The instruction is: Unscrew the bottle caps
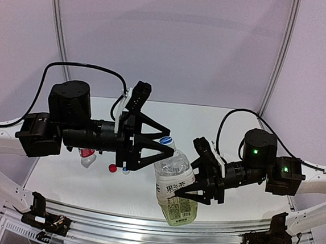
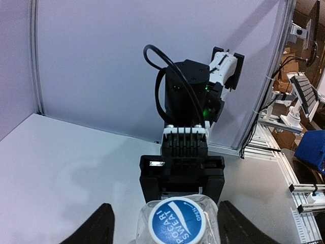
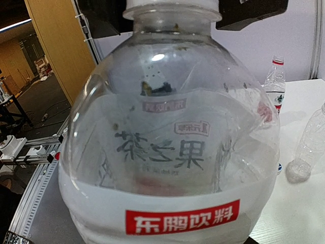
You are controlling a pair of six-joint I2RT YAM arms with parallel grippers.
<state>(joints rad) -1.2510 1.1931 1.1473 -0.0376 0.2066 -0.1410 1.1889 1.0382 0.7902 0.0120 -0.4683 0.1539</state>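
My right gripper (image 1: 199, 175) is shut on the large clear bottle (image 1: 175, 191) with the white-and-green label and holds it tilted above the table's front edge. This bottle (image 3: 172, 152) fills the right wrist view and hides that gripper's fingers. Its white-and-blue cap (image 2: 177, 222) is on the neck. My left gripper (image 2: 170, 226) is open, with a dark finger (image 2: 96, 227) on each side of the cap and a gap on both sides. In the top view the cap (image 1: 166, 140) lies between the left gripper's (image 1: 169, 139) fingertips.
A small red-labelled bottle (image 3: 275, 84) stands on the white table (image 1: 231, 122), and a slim ribbed bottle (image 3: 309, 147) is beside it. A loose red cap (image 1: 112, 167) and a white-and-blue cap (image 1: 125, 170) lie under the left arm, near the small bottle (image 1: 87, 157).
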